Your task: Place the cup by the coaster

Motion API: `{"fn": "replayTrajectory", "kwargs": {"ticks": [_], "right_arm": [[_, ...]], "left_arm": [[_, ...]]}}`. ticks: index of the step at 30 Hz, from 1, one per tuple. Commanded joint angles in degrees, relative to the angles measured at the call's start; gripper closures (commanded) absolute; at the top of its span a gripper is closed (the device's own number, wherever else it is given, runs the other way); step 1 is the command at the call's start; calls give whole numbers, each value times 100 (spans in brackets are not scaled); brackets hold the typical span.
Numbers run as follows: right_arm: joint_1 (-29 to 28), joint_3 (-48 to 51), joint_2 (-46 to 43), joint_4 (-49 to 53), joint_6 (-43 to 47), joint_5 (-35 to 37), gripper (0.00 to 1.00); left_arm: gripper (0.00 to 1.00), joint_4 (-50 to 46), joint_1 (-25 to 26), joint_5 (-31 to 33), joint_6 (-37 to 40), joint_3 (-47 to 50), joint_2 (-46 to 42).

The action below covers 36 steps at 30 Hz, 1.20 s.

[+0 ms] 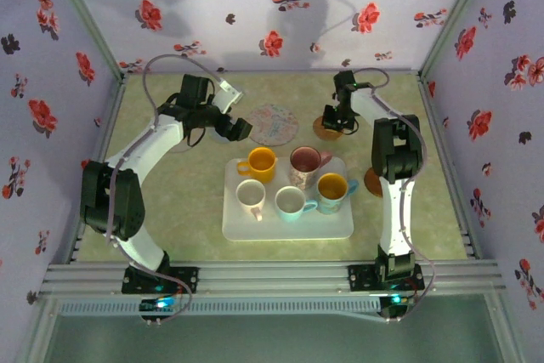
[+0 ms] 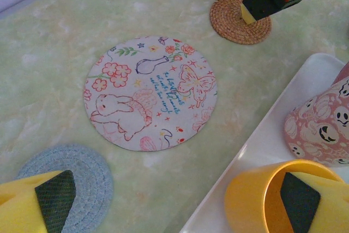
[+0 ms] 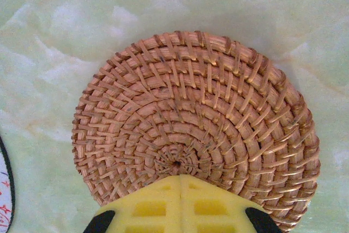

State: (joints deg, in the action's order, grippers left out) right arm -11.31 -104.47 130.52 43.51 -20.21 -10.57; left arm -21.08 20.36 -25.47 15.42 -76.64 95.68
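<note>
Several cups stand on a white tray (image 1: 340,229), among them a yellow cup (image 1: 259,161) and a pink patterned cup (image 1: 304,165). My left gripper (image 1: 238,129) hangs open just behind the yellow cup (image 2: 253,195), holding nothing. Its right finger (image 2: 311,205) overlaps that cup's rim and its left finger (image 2: 41,203) is over a blue-grey woven coaster (image 2: 82,173). A printed round coaster (image 1: 272,123) (image 2: 150,91) lies beyond. My right gripper (image 1: 333,121) (image 3: 180,179) is shut, its tips resting on a wicker coaster (image 3: 191,113) (image 1: 326,131).
Another brown coaster (image 1: 371,182) peeks out beside the right arm, right of the tray. Flowered walls close in the back and both sides. Bare green table lies left of the tray and in front of it.
</note>
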Motion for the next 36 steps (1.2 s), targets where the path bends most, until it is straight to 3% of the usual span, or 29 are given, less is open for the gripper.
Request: {"fn": "replayTrajectory", "kwargs": {"ticks": [1,25,36], "right_arm": [[-43,168,-29,141,-141,-42,100],[-46,418,-340,12,-281,-67,100],[-42,76,-348,180,-244,10,100]], "left_arm": [[0,34,21,-28,84,62,-164],[0,77,21,-117,49,17,-68],[0,131,22,-151,51,8,-54]]}}
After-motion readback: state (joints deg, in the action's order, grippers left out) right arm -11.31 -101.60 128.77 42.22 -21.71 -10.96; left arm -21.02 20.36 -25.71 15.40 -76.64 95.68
